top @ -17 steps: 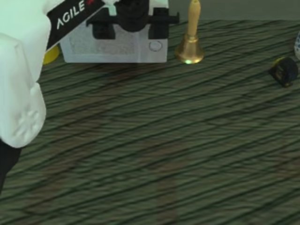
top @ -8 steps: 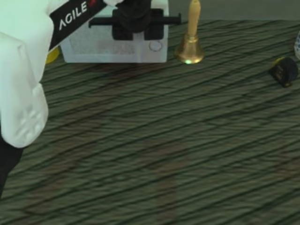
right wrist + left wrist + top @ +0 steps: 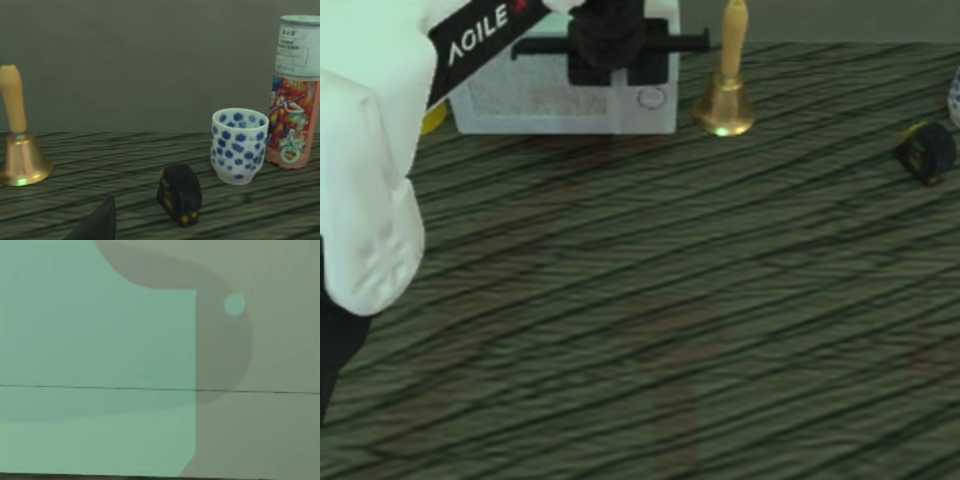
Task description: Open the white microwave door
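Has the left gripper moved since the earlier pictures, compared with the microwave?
Yes. In the top view the left gripper has shifted rightward along the microwave, toward the brass bell, and its fingers have drawn closer together.

White capitals reading "AGILE" run along the black band on my white left arm [image 3: 470, 30] in the top view, beside a small red mark; the rest of the word is cut off. In my right wrist view, the tall cylindrical can with a pale lid and orange illustrated wrapper [image 3: 295, 90] carries rows of small print I cannot read.
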Controlling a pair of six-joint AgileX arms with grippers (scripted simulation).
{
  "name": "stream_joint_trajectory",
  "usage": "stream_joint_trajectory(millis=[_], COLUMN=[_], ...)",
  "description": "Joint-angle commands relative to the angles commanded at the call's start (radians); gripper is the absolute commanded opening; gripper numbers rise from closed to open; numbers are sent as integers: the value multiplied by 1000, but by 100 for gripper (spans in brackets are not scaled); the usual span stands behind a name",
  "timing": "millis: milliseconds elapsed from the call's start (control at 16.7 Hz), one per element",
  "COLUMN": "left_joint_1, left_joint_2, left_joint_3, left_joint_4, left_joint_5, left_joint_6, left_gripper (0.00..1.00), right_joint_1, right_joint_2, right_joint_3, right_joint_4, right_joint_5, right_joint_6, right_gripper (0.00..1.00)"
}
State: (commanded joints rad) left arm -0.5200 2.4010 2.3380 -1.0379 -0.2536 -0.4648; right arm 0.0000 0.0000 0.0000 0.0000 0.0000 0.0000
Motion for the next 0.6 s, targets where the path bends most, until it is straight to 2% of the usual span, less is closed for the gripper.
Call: stream_joint_trajectory(millis=[60, 600], left_joint_1=[-19, -27], left_joint_2=[-12, -141], left_joint_3=[-43, -242], left_joint_4=[-3, 94], left_joint_5=[14, -14], left_joint_6=[-8, -25], left_gripper=[0, 0], right_joint_1=[0, 0], right_joint_2=[0, 0], right_joint_3=[0, 0], right_joint_4=[0, 0], right_joint_5=[0, 0], right_joint_6=[0, 0], right_gripper=[100, 100])
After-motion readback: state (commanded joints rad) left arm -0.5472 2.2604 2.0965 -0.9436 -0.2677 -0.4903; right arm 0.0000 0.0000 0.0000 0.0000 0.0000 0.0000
